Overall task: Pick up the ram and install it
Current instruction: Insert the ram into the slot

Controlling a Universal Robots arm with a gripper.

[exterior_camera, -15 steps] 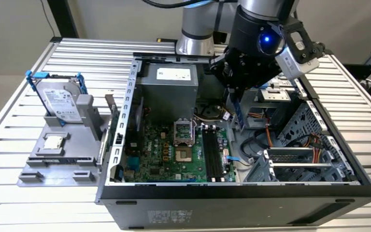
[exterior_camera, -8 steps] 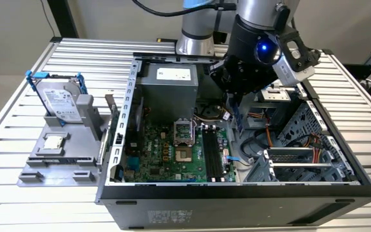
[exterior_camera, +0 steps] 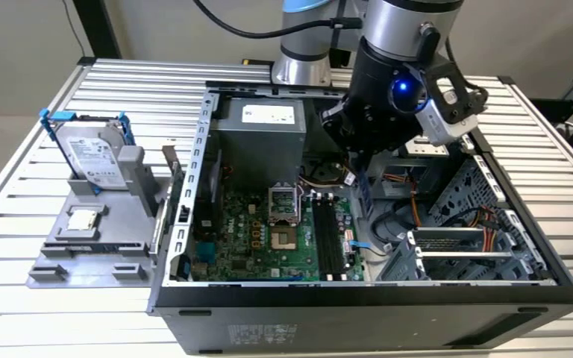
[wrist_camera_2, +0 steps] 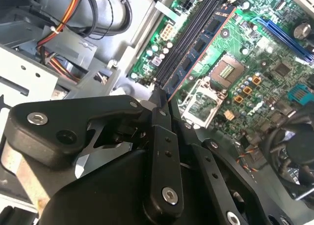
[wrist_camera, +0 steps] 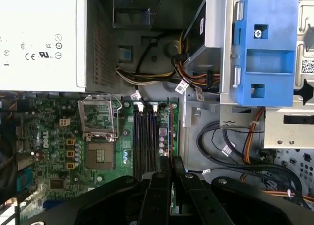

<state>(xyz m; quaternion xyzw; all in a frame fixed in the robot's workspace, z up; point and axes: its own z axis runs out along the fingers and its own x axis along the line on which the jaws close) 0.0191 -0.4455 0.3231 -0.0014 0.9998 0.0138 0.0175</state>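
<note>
We see the ram (wrist_camera_2: 198,45) gripped over the motherboard (wrist_camera_2: 255,63).
The jaws of the gripper (wrist_camera_2: 161,99) pinch its end, along the black memory slots (wrist_camera_2: 192,27).

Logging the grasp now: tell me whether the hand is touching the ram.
Touching. In the second wrist view the hand is shut on the near end of the ram, with no gap between them.

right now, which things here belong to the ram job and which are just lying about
Job:
ram, held in the gripper
slots

Lying about:
hard drive
power supply
cpu socket
cables
</note>
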